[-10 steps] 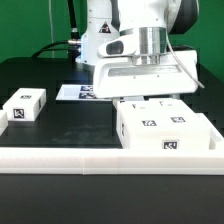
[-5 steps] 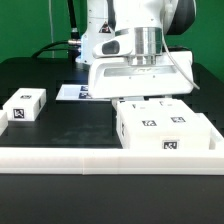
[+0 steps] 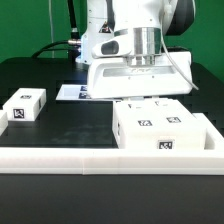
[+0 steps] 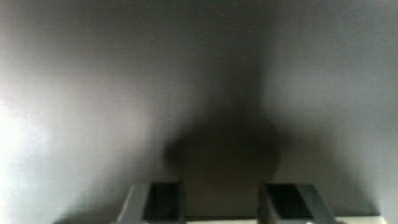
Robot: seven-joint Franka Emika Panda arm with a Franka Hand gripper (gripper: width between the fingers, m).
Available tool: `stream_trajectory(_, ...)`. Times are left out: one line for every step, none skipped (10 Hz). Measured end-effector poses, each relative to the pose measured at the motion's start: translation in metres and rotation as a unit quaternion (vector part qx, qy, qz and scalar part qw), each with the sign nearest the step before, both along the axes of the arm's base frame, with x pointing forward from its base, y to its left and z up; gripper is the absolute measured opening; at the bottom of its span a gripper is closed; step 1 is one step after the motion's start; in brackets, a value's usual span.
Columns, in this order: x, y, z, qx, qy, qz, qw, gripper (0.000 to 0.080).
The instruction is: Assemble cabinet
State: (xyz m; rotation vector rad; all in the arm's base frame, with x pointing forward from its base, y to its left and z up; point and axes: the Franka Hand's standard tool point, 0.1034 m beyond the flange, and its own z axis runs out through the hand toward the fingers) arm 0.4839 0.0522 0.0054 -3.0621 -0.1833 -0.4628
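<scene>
Large white plastic cabinet (image 3: 160, 130) with square black-and-white tag markers, sat on the black tabletop (image 3: 70, 125) at the exterior view's right, had shifted slightly left since half a second earlier, gripper (image 4: 222, 205) low behind it, whether spread or pinching could not be told.

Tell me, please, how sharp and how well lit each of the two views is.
Exterior view: sharp and evenly lit, tags on the cabinet legible as patterns, its white top slightly bright. Wrist view: dim and badly blurred, a pale surface too close to focus, a dark shadow beyond the gripper; only its fingers have edges.
</scene>
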Motion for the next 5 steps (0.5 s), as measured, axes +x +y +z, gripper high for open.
stream_trajectory(-0.0001, -0.0001, -0.0001, 0.0, 0.0, 0.001, 1.0, 0.0195)
stream_trajectory(-0.0001, 0.0, -0.0001, 0.0, 0.0, 0.001, 1.0, 0.0195)
stream_trajectory(-0.0001, 0.0, -0.0001, 0.0, 0.0, 0.001, 1.0, 0.0195)
stream_trajectory(-0.0001, 0.0, -0.0001, 0.0, 0.0, 0.001, 1.0, 0.0195)
stream_trajectory(-0.0009, 0.0006, 0.0014, 0.0, 0.006, 0.002, 1.0, 0.0195)
